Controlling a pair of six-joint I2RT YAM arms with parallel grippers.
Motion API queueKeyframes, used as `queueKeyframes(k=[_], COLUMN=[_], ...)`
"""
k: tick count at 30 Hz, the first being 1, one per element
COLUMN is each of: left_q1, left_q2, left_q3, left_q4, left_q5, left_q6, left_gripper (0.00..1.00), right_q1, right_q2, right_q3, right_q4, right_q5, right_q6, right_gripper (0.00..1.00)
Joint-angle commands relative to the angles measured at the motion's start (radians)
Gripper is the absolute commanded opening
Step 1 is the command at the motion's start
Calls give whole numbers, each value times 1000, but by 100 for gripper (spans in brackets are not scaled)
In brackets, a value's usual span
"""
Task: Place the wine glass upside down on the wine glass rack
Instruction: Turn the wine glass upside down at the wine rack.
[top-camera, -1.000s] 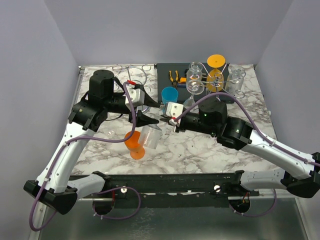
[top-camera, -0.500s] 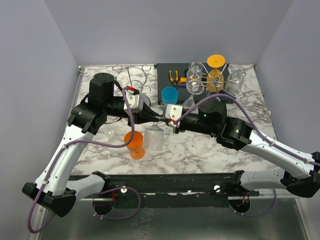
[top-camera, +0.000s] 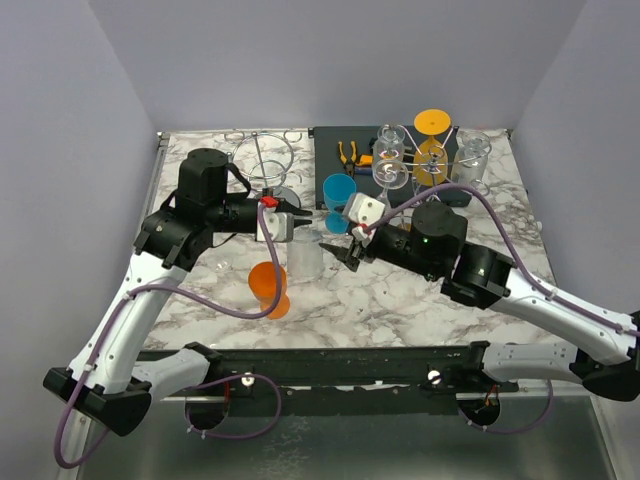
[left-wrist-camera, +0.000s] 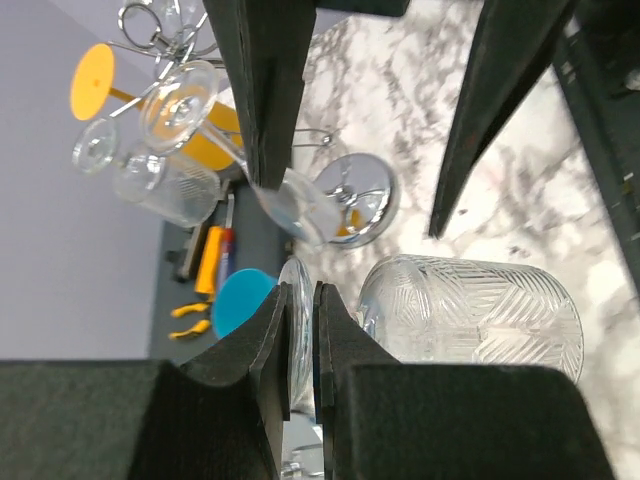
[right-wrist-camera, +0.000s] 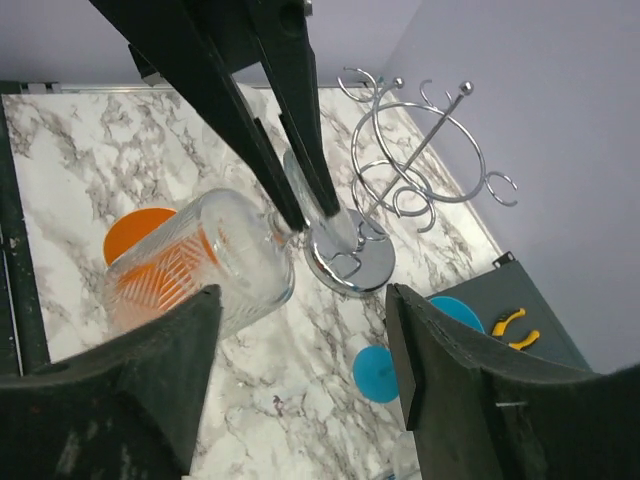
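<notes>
Within the last second the wine glass (top-camera: 305, 258) changed hands. The right gripper (top-camera: 351, 254), which had been clamped on it, let go and drew back toward 3 o'clock, while the left gripper (top-camera: 303, 234), spread a second earlier, closed on it. That settled the handover, and I judged that the carry to the rack (top-camera: 264, 160) now fell to the left arm, which sat nearer to it. In the left wrist view the left gripper's fingers (left-wrist-camera: 270, 340) stood almost pressed together, pinching the thin clear foot end of the glass. The cut-pattern bowl lay on its side just beyond them. The right gripper's jaws were spread wide and touched nothing I could see, with the bowl just ahead of them. The glass hung over the marble table (top-camera: 400, 300), with the orange glass (top-camera: 268, 288) at 7 o'clock. The rack stood at 11 o'clock, apart from the glass, and inverting and hanging were not yet done.
</notes>
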Motion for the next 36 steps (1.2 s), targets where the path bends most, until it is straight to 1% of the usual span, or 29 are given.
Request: queueKeyframes(k=[1,3,4,5,7,9,14,19,20,23,30,34,36], left_q1=[1,0,0,0,0,0,-1,-1,-1,-1,-1,-1,-1], left_q2=[-47,-66,-75,-84,-105,-129,-190,-234,-240,-254,-284,-290,-290], left_q3=[19,11,8,3,-8,-20,-58,-81,-83,-85,-107,-111,-111], left_q4=[21,43,51,59,82,130,225,245,245,247,250,251,250], left_q5=[-47,-48,-45,-43,-34,-19,1,7,9,20,41,47,52], left_q6=[268,308,326,349,389,397,436,505,514,519,549,546,542], left_gripper=[0,0,0,0,0,0,0,0,0,0,0,0,0], right_q1=[7,6,6,6,6,7,6,6,7,6,7,7,7], right_q2=[-81,-106,-117,-123,-127,-124,-99,-46,-33,4,111,138,135], right_q3=[-65,-77,-83,-88,-104,-133,-216,-241,-244,-257,-218,-204,-217], right_q4=[44,47,51,57,84,140,363,537,559,634,658,691,728], right_q5=[108,115,96,77,40,13,-84,-130,-130,-134,-123,-129,-129], right_q6=[128,187,212,239,288,328,397,416,444,438,429,429,429], right_gripper=[76,88,97,100,100,100,100,100,100,100,100,100,97])
